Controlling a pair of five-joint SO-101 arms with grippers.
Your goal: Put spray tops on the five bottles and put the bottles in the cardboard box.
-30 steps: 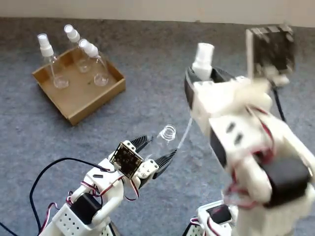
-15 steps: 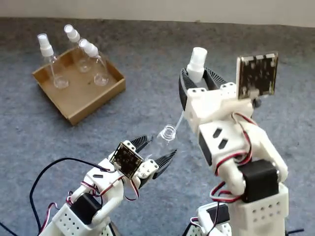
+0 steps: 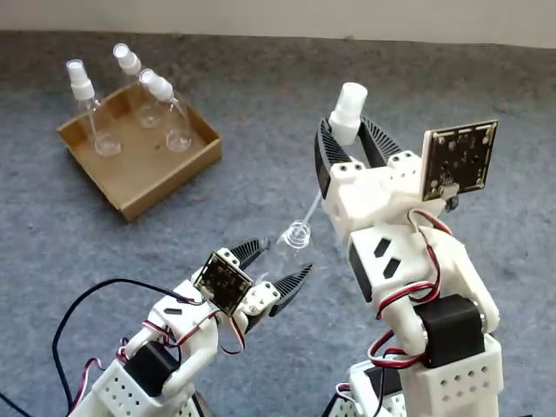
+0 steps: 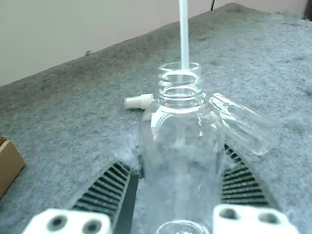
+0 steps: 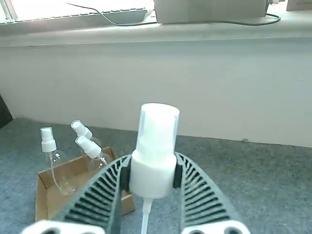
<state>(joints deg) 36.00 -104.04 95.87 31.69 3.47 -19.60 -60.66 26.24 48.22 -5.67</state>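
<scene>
tube point(image 4: 184, 34) reached bottle point(image 4: 179, 141) mouth | right jaws grip spray top point(image 5: 153, 156) | left jaws grip bottle

Left wrist view: we lose the base of the bottle point(image 4: 180, 146) at the frame edge, and the dip tube point(image 4: 183, 34) runs off the opposite edge. The cardboard box point(image 4: 6, 163) is clipped to one corner. The second bottle point(image 4: 246, 124) on the counter point(image 4: 73, 97) is part-covered by the held one. High view: the left gripper point(image 3: 285, 259) hides the bottle's lower part. Right wrist view: the right gripper point(image 5: 153, 161) covers the sides of the spray top point(image 5: 155, 141) collar.
</scene>
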